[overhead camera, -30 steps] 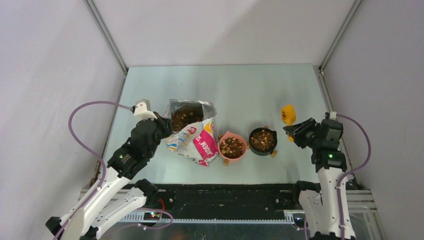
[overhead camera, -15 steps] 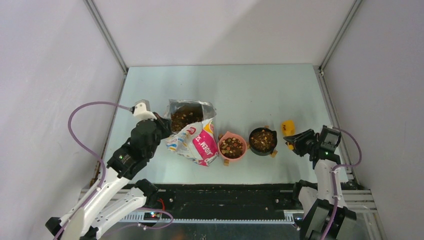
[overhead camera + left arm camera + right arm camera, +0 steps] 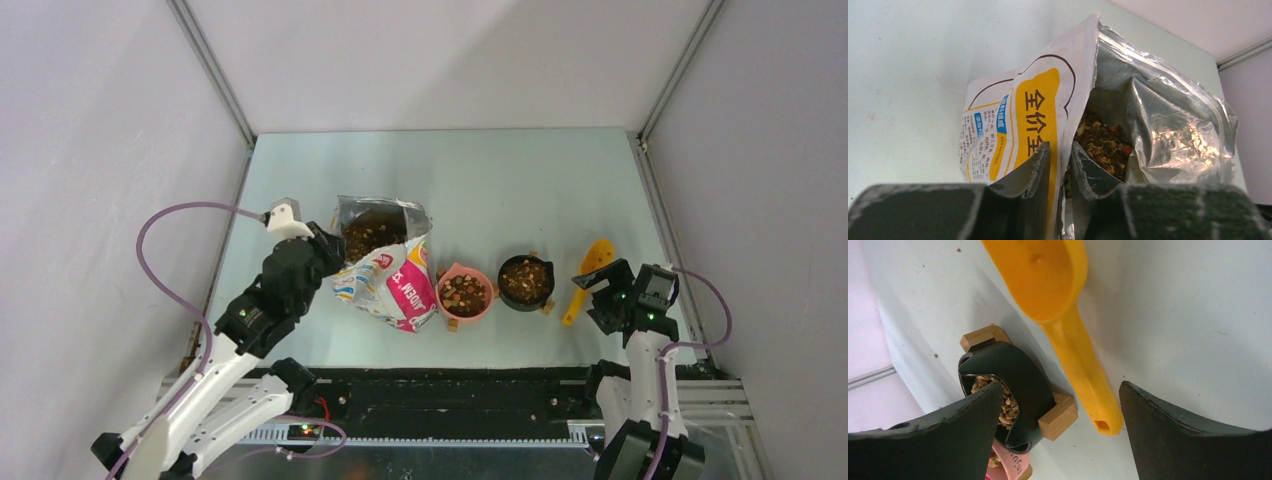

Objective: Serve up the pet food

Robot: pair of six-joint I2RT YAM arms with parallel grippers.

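Note:
The pet food shows as brown kibble in the open bag point(image 3: 366, 236), in a pink bowl point(image 3: 463, 293) and in a black bowl point(image 3: 524, 281). The white, yellow and pink bag point(image 3: 1038, 105) stands propped up. My left gripper point(image 3: 1060, 145) straddles the bag's left wall at the mouth, its jaws a narrow gap apart, with kibble point(image 3: 1103, 142) just beyond. A yellow scoop point(image 3: 590, 270) lies flat on the table, right of the black bowl point(image 3: 1023, 375). My right gripper point(image 3: 1060, 385) hovers wide open over the scoop's handle point(image 3: 1083, 385) without touching it.
Both bowls sit on small wooden feet point(image 3: 1058, 417) in a row at the table's front centre. The right arm point(image 3: 640, 300) is close to the right frame rail point(image 3: 668, 240). The table's pale green surface point(image 3: 480, 180) stretches behind the bag.
The right gripper came down and back, opened wide and let the scoop go; it now lies on the table. The left jaws have parted slightly on the bag's edge.

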